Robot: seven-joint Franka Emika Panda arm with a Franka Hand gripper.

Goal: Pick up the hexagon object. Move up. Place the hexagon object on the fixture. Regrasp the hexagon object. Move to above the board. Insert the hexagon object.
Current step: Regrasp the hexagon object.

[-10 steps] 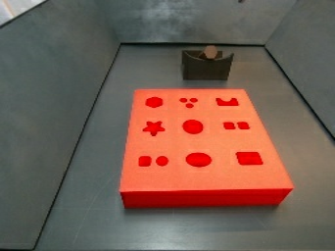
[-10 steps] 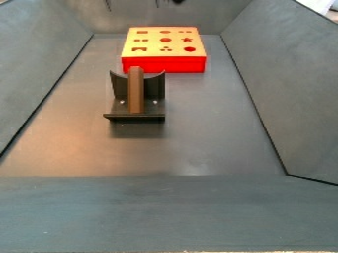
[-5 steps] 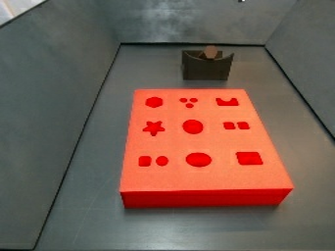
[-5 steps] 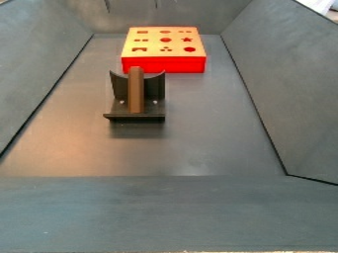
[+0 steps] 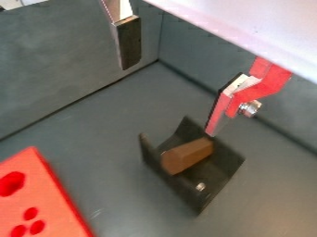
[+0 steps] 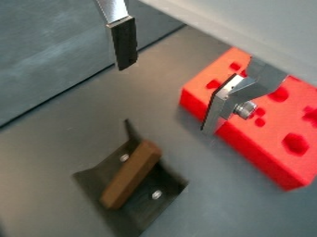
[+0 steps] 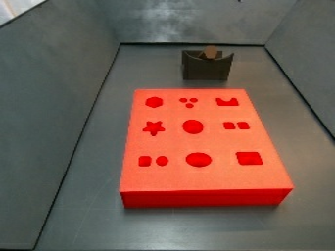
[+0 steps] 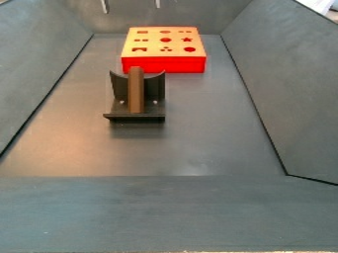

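My gripper has turned since a second ago — it hangs above with jaws apart, empty; the hexagon object rests in the fixture near the counter's far edge, awaiting regrasp.

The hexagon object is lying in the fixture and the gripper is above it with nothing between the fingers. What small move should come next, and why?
Probably lower the gripper toward the hexagon object. In both wrist views the peg rests in the notch of the fixture, and the fingers stand wide apart above it, holding nothing. In the side views only the fingertips show at the upper edge, so the gripper is high and must descend before regrasping.
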